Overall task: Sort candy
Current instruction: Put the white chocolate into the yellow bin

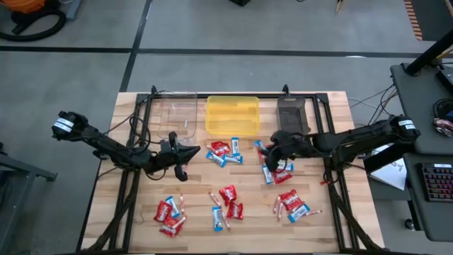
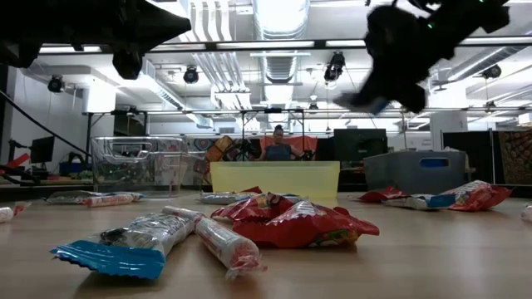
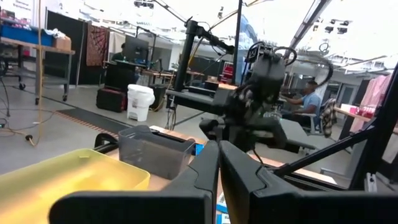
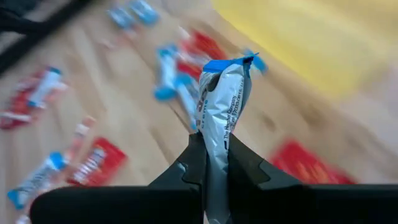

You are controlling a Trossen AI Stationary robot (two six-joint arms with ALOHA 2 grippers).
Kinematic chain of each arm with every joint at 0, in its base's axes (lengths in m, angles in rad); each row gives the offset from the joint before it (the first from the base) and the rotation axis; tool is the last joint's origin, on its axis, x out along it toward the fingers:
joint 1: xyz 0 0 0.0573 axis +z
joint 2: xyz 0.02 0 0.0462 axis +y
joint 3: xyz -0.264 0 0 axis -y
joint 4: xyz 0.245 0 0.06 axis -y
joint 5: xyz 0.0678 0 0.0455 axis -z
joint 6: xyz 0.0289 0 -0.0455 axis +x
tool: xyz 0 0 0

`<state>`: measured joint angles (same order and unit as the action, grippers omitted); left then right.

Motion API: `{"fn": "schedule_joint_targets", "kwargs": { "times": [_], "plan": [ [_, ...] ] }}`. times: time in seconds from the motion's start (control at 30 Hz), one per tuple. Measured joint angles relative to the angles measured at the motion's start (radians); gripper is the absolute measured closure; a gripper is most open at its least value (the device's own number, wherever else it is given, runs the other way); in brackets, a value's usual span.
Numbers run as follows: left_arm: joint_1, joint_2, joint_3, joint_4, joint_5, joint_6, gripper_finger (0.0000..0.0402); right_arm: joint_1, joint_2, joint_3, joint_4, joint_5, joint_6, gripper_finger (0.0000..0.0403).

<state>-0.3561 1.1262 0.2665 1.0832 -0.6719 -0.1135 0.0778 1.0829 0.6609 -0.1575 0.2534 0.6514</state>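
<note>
The candy lies scattered on the wooden table (image 1: 333, 234) in clusters of red packets, blue-and-white bars and thin sticks (image 1: 223, 152) (image 1: 170, 212) (image 1: 226, 202) (image 1: 291, 202). My right gripper (image 1: 271, 146) hangs above the table's right half, in front of the dark tray (image 1: 291, 113), shut on one blue-and-white bar (image 4: 222, 93). My left gripper (image 1: 187, 152) hovers shut over the left half, near the clear tray (image 1: 177, 113), with nothing in it. In the low view both grippers are well above the tabletop, my right gripper (image 2: 391, 66) at the upper right. My right gripper pinches the blue-and-white bar between its two fingers (image 4: 245, 162), on its flat sides (image 4: 217, 127). The bar runs along the fingers and sticks out past their tips, its blue crimped end (image 4: 227, 64) free. It is lifted clear of the table.
Three trays stand in a row at the far edge: clear, yellow (image 1: 231, 115) and dark. A black frame (image 1: 134, 177) runs along the table's left, right and far sides. More candy lies under my right arm (image 1: 276, 173). A person sits in the room beyond (image 2: 277, 145).
</note>
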Motion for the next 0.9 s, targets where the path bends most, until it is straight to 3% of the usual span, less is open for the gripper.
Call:
{"fn": "schedule_joint_targets", "kwargs": {
  "times": [0.17,0.43,0.9],
  "plan": [
    [0.0,0.0,0.0,0.0,0.001,-0.037,0.0402,-0.044,0.036,0.006,0.157,0.0,-0.168,0.0374],
    [0.0,-0.006,0.0,0.0,0.001,0.0,0.0402,-0.167,0.162,0.131,0.149,0.001,-0.385,0.0374],
    [-0.025,-0.022,0.0,-0.018,0.003,0.019,0.0402,-0.36,0.424,0.441,-0.201,0.001,-0.751,0.0374]
  ]
}}
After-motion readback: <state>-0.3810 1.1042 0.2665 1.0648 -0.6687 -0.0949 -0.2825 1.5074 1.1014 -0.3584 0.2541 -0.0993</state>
